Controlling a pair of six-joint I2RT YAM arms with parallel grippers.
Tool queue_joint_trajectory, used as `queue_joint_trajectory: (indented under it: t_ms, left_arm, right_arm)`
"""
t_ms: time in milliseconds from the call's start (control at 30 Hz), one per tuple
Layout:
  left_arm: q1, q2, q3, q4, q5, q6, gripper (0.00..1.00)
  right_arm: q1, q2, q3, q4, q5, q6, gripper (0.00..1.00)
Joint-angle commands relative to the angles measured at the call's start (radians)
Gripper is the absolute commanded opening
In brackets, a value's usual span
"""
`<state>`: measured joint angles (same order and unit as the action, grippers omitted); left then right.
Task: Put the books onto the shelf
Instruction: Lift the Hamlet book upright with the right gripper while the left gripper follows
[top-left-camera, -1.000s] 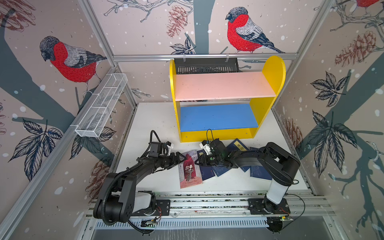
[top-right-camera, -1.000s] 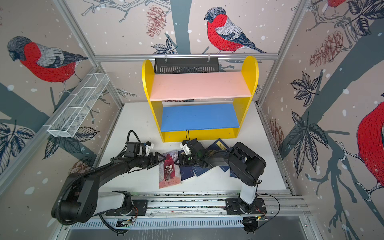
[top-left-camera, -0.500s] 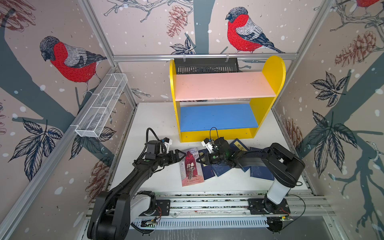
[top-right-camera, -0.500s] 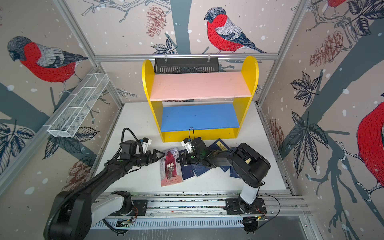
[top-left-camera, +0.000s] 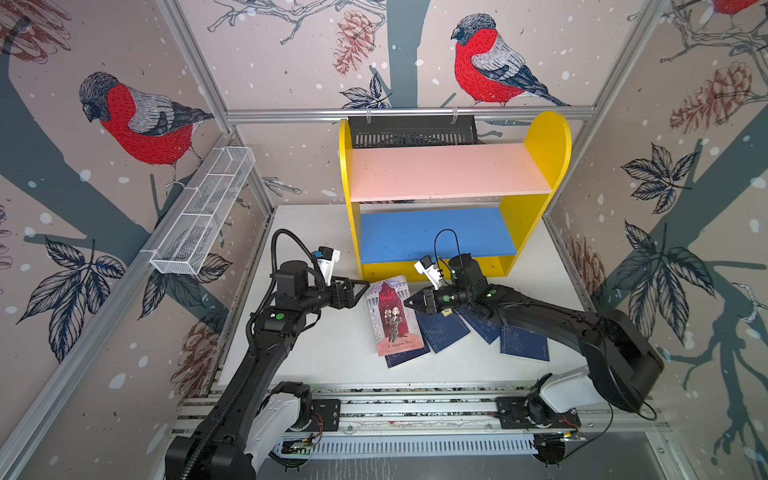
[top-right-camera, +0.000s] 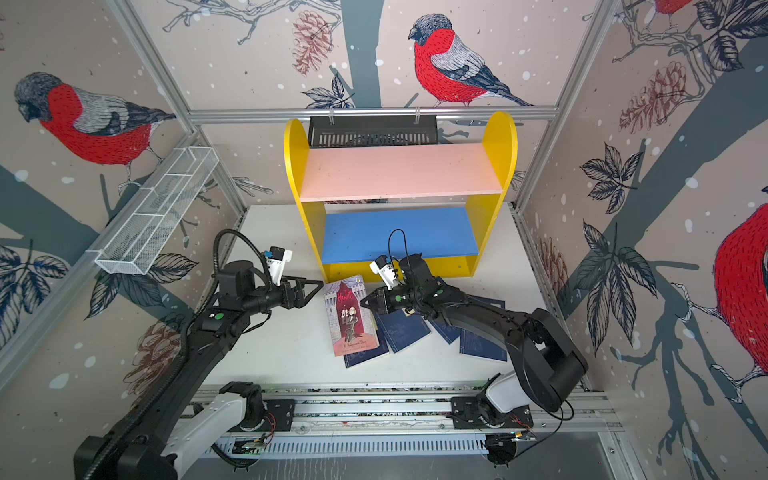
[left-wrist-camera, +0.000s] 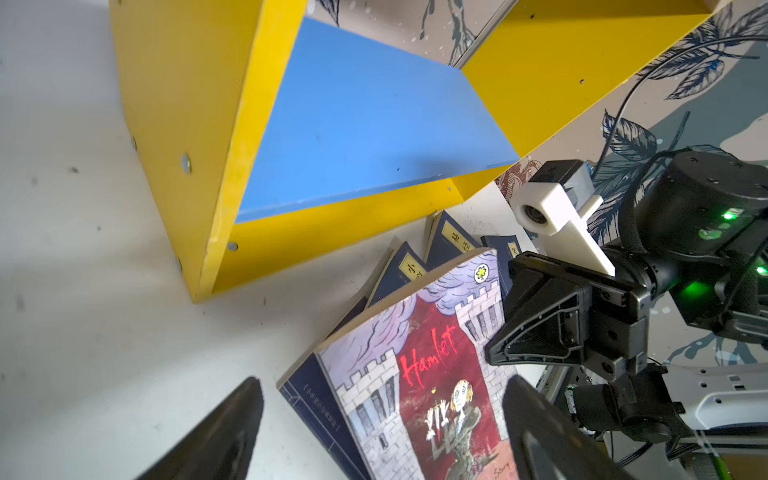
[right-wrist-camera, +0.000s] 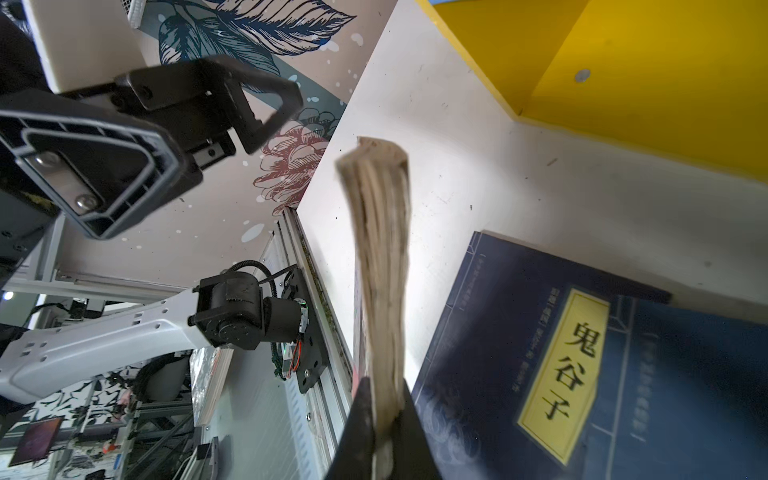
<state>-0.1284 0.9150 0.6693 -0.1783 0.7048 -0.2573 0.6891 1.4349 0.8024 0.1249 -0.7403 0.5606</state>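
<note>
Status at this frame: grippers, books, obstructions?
Left gripper open beside Hamlet. Right gripper shut on Hamlet's edge. Navy books on table; shelf bare, nothing blocking.

White wire basket (top-left-camera: 203, 212) hangs on the left wall rail (top-left-camera: 104, 299); black slotted tray (top-left-camera: 411, 131) hangs from the back rail (top-left-camera: 291, 114); bullfinch wallpaper (top-left-camera: 137, 120) behind.

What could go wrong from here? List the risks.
The right gripper pinches only the page edge of the Hamlet book; its fingers may let pages fan or slip. The open left gripper sits close by and could bump it. The navy book beneath might get dragged.
</note>
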Motion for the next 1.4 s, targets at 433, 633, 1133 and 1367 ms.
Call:
queue_joint_trajectory:
  t_ms: [433,633,1133,1367]
  left_arm:
    - [-0.034,0.061,-0.031,0.168,0.451,-0.132,0.91]
    - [-0.077,0.090,-0.027,0.152,0.452,-0.098,0.89]
    - [-0.129,0.137,-0.020,0.346,0.566,-0.321,0.44]
    - [-0.129,0.127,-0.037,0.407,0.537,-0.391,0.00]
  right_arm:
    - [-0.149,-0.177,0.031,-0.068,-0.259,-0.065,0.02]
    - [-0.149,-0.215,0.009,0.062,-0.337,0.012,0.02]
    - [-0.124,-0.153,0.066,0.104,-0.358,0.019,0.02]
    - [-0.105,-0.101,0.087,0.117,-0.347,0.015,0.06]
